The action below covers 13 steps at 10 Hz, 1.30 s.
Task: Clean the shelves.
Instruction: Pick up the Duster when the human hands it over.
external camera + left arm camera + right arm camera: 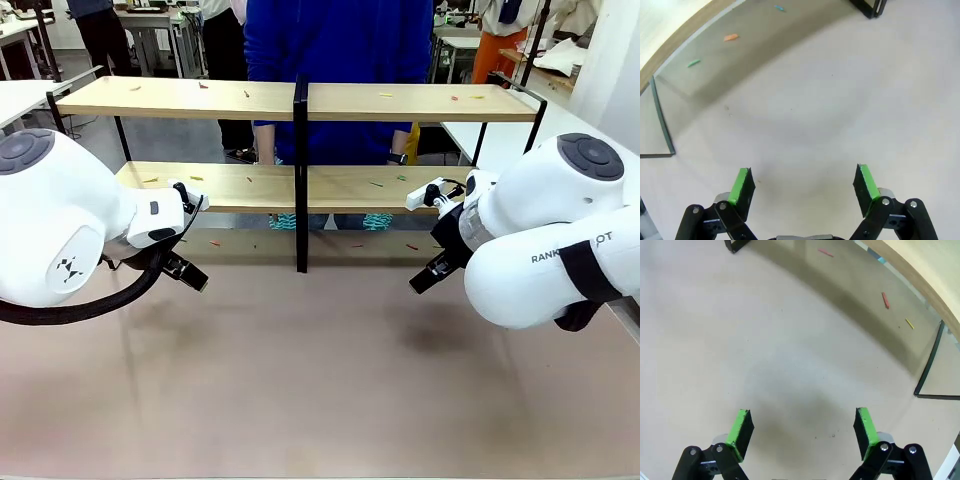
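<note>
In front of the shelves (400,103), toward their left end: left gripper (803,182), jaws spread wide, empty, above beige tabletop (320,400). Shelves standing across the tabletop's far side, two light-wood boards in a black frame, dotted with small coloured scraps (385,96). Behind the shelves: person (340,60) in blue. In front, toward their right end: right gripper (802,422), likewise wide apart, holding nothing.
</note>
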Each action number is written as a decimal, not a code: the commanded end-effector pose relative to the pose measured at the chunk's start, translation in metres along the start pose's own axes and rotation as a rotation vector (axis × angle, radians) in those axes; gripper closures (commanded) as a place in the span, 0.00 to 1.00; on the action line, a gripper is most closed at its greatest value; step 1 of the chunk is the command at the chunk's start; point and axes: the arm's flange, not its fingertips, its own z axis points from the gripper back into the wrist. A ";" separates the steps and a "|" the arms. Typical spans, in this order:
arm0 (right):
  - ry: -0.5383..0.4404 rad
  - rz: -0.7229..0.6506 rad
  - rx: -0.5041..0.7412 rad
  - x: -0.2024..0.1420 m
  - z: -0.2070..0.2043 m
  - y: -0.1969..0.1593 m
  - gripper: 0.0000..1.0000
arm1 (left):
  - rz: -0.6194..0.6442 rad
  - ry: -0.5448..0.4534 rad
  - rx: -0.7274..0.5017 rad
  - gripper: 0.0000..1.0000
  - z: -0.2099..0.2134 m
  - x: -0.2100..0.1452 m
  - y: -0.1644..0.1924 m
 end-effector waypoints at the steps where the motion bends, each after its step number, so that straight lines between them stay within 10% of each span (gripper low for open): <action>1: 0.000 -0.001 0.000 0.000 0.000 0.000 0.00 | -0.001 0.000 0.000 0.00 0.000 0.000 0.000; 10: 0.000 0.000 0.000 0.000 0.000 0.000 0.00 | 0.000 0.000 0.000 0.00 0.000 0.000 0.000; 13: -0.122 -0.001 -0.127 -0.002 0.135 -0.003 0.00 | -0.107 -0.263 0.084 0.00 0.144 -0.033 -0.016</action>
